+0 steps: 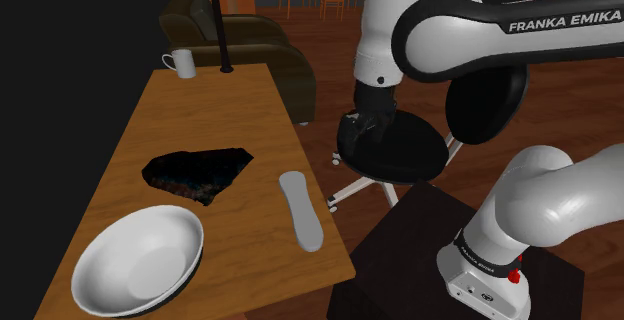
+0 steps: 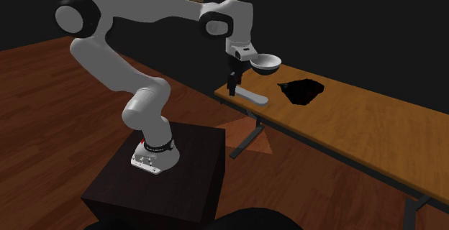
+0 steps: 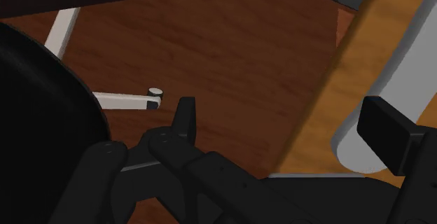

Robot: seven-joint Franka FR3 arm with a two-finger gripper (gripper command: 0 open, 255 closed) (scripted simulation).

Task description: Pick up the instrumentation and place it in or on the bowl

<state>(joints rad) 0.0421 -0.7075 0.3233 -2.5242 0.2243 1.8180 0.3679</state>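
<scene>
While the pincer (image 3: 287, 121) is hanging with fingers (image 3: 185, 117) apart off the table (image 1: 230, 98) edge, the grey oblong instrumentation (image 1: 300, 211) is lying just beside it

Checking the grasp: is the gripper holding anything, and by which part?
Nothing is held. The gripper is open, beside the table; the long grey instrument lies flat on it, untouched.

The white arm (image 2: 119, 63) arches up and forward, wrist (image 2: 241, 47) turned down; its black tool (image 3: 283, 115) hangs with both fingers (image 3: 185, 117) spread wide apart.
</scene>
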